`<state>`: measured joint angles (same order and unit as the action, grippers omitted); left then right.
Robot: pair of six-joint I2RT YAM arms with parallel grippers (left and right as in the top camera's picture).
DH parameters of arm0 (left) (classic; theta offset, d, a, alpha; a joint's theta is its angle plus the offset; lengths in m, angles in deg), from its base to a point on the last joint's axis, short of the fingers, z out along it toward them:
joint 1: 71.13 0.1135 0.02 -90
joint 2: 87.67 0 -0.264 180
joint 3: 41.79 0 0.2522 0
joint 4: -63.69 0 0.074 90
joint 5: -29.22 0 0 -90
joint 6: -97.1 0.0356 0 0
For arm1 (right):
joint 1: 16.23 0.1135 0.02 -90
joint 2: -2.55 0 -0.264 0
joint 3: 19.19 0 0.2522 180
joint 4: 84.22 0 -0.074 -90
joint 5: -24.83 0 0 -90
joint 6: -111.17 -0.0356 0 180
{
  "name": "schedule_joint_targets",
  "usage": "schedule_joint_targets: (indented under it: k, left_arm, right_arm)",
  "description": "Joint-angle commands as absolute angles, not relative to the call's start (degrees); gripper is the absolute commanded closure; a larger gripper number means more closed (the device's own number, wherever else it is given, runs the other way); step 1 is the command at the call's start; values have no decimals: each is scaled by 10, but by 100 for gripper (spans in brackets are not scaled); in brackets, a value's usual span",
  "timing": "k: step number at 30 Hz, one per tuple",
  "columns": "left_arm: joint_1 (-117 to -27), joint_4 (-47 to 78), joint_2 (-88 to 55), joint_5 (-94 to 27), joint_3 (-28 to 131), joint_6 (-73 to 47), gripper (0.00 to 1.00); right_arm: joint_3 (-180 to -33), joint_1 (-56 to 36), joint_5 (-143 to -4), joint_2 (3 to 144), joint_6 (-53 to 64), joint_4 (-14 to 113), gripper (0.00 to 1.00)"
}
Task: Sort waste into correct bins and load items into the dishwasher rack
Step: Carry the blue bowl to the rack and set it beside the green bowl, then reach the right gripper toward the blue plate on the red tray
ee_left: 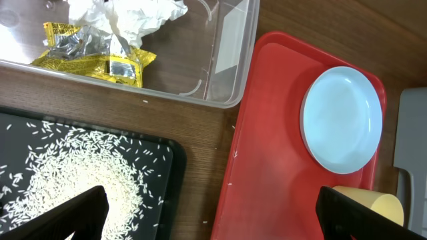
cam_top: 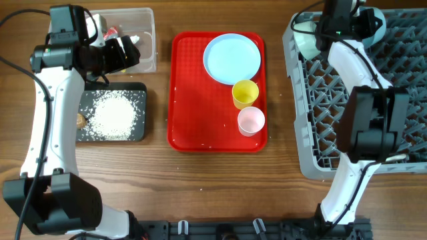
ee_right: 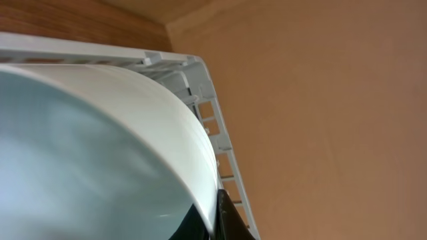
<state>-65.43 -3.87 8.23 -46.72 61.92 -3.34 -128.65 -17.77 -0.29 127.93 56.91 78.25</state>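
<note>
My right gripper [cam_top: 321, 32] is shut on the rim of a light-blue bowl [cam_top: 304, 40] at the far left corner of the grey dishwasher rack [cam_top: 313, 127]. In the right wrist view the bowl [ee_right: 100, 147] fills the lower left of the frame, its rim pinched between my fingers [ee_right: 217, 217]. A second light-blue bowl [cam_top: 377, 20] shows partly behind the arm. My left gripper [cam_top: 123, 53] is open and empty [ee_left: 217, 220] over the clear tub's near edge. The tub [cam_top: 148, 40] holds white tissue [ee_left: 127, 17] and yellow wrappers [ee_left: 93, 57]. The black tray [cam_top: 137, 90] holds rice [cam_top: 112, 113] and a brown bit [cam_top: 81, 120].
A red tray [cam_top: 193, 100] in the middle carries the light-blue plate [cam_top: 232, 58], the yellow cup [cam_top: 245, 93] and the pink cup [cam_top: 251, 121]. A few rice grains lie on the wood between the black tray and the red tray [ee_left: 230, 183].
</note>
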Motion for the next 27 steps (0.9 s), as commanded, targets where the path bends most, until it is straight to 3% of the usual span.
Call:
schedule_joint_targets:
  k: [1,7,15,16,20,22,27]
  left_arm:
    - [-654,-37,79,-463,622,-37,0]
    - [-654,-37,79,-463,622,-37,0]
    - [-654,-37,79,-463,622,-37,0]
    - [-654,-37,79,-463,622,-37,0]
    - [-654,-37,79,-463,622,-37,0]
    - [-654,-37,79,-463,622,-37,0]
    - [-654,-37,79,-463,622,-37,0]
  right_arm:
    - [-1281,-173,-15,1313,556,779,96]
    - [-1281,-159,-15,1313,556,781,96]
    - [-1281,-128,-15,1313,557,780,59]
    - [-1281,-124,-14,1313,557,780,45]
    - [-1281,-116,0,1313,557,780,11]
    - [-1281,-112,12,1313,557,781,2]
    - [-1281,-99,54,1312,582,824,0]
